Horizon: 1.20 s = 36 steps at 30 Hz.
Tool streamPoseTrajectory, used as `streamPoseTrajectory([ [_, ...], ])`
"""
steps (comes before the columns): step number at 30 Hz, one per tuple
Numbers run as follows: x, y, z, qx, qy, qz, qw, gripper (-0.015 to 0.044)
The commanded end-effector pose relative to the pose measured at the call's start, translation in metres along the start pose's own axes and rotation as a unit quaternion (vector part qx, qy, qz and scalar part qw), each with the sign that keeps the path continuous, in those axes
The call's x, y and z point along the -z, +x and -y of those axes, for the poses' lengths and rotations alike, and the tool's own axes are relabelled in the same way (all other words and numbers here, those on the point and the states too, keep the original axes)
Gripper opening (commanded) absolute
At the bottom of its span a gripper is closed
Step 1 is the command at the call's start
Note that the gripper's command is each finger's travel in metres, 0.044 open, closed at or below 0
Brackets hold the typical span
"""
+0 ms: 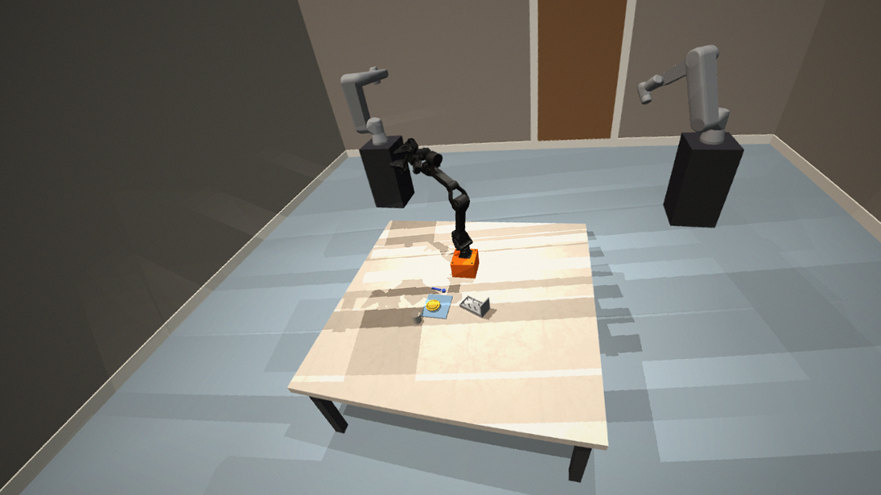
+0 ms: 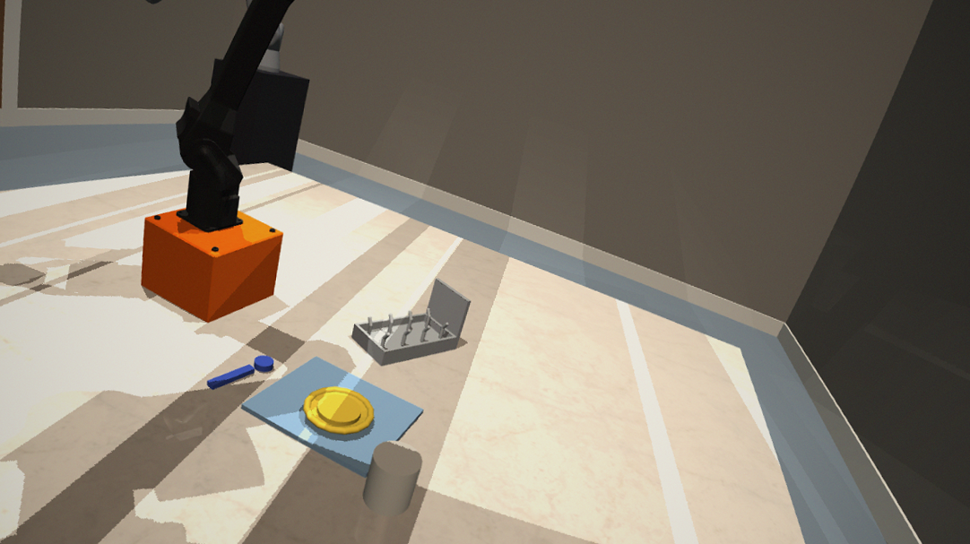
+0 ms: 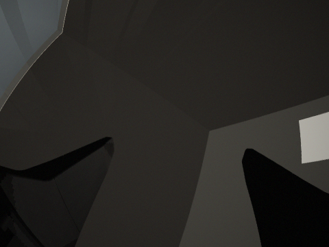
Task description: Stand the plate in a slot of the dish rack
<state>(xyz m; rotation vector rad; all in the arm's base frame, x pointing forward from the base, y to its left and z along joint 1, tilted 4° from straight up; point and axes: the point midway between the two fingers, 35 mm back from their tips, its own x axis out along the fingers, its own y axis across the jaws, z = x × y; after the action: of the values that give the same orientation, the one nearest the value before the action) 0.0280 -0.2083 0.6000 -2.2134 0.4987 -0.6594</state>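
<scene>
Plate first: from the top view, we see it lying flat on a blue mat, yellow and round. The black arm rises from an orange block on the pale table, then bends up and over to the left, its gripper raised high, well apart from the plate. To the plate's right stands the grey dish rack.

In the exterior view, we see the arm lean upward and to the right from its boxy block, the upper part leaving the picture. The plate has a raised ring for a rim and a smooth disc in the middle. Beyond it, the rack is a shallow tray with rows of short pegs and one upright end panel. We find a blue stick with a round head left of the mat and a plain, dull cylinder at its near corner.

In the wrist view, our gripper is open, its two dark, tapering fingers wide apart with nothing between them; behind them are dim, flat walls.
</scene>
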Motion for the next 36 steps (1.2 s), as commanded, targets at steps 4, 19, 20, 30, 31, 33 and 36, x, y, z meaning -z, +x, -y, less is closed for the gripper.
streamPoseTrajectory([
  [4, 0.001, 0.005, 0.0, 0.021, 0.024, 0.005, 0.999, 0.04],
  [19, 0.007, 0.04, -0.023, 0.098, 0.214, 0.018, 0.972, 0.04],
  [20, 0.006, 0.042, -0.024, 0.102, 0.226, 0.019, 0.969, 0.04],
  [30, 0.009, 0.077, -0.064, 0.112, 0.381, 0.018, 0.918, 0.04],
  [31, 0.008, 0.081, -0.068, 0.111, 0.395, 0.018, 0.912, 0.04],
  [33, 0.005, 0.09, -0.076, 0.109, 0.422, 0.018, 0.9, 0.04],
  [36, 0.0, 0.102, -0.089, 0.103, 0.462, 0.019, 0.881, 0.04],
])
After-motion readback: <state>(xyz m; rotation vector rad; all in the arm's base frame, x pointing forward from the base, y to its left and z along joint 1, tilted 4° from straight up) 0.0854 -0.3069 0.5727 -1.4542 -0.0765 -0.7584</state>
